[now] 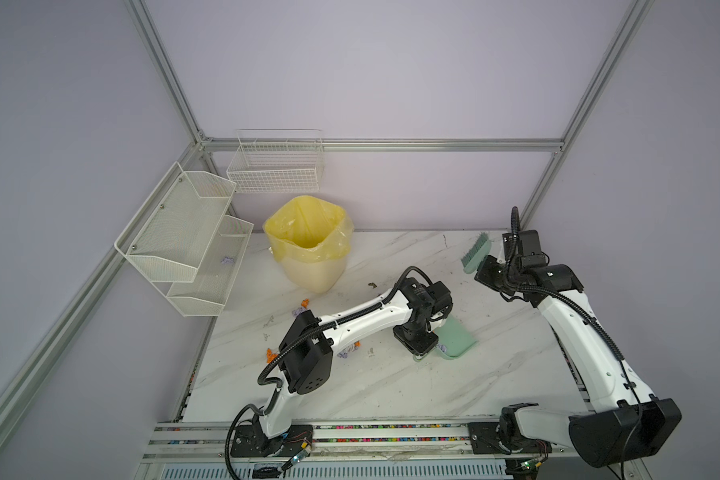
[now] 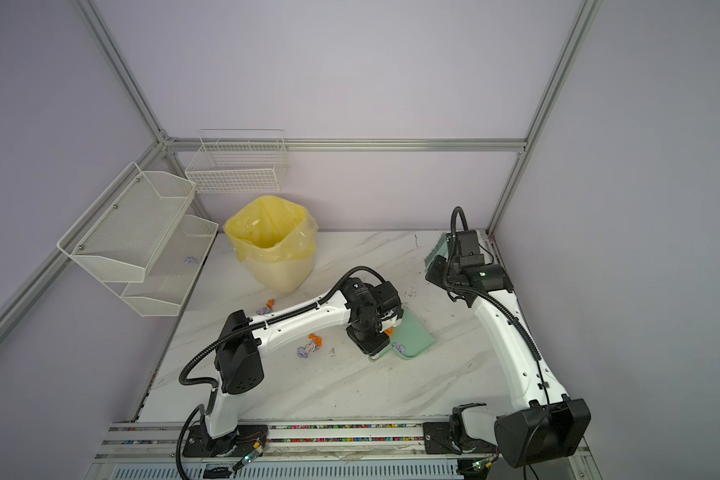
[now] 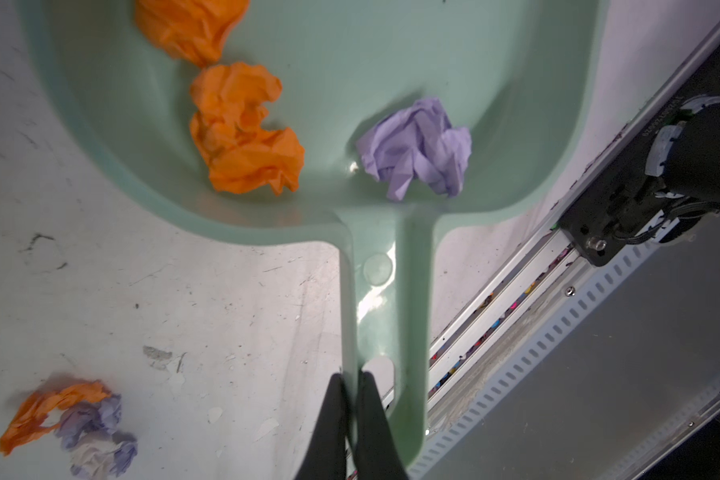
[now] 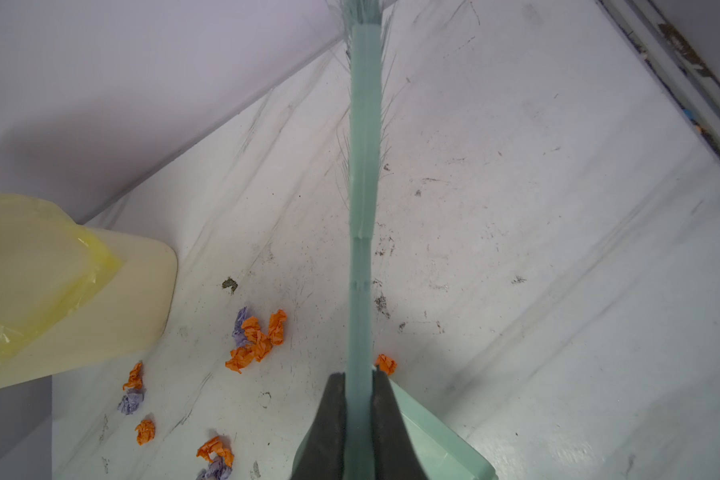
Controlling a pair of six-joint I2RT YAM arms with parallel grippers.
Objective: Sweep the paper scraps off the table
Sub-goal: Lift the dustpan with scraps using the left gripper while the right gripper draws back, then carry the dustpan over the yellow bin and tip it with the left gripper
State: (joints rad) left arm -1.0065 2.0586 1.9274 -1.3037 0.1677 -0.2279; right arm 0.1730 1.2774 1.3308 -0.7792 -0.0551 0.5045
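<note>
As the left gripper [image 3: 353, 376] pinches the dustpan [image 3: 391, 50] handle and the right gripper [image 4: 360, 374] clamps the brush [image 4: 364, 166], a tilt could spill paper scraps [image 3: 246, 137].

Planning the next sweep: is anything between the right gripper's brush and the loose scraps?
Nothing lies on the table between brush and scraps. But the left arm hangs over some, and its dustpan lies beside them.

front table [image 1: 433, 386] lies open; bin [image 1: 312, 272] and shelves [image 1: 184, 232] crowd far left.
</note>
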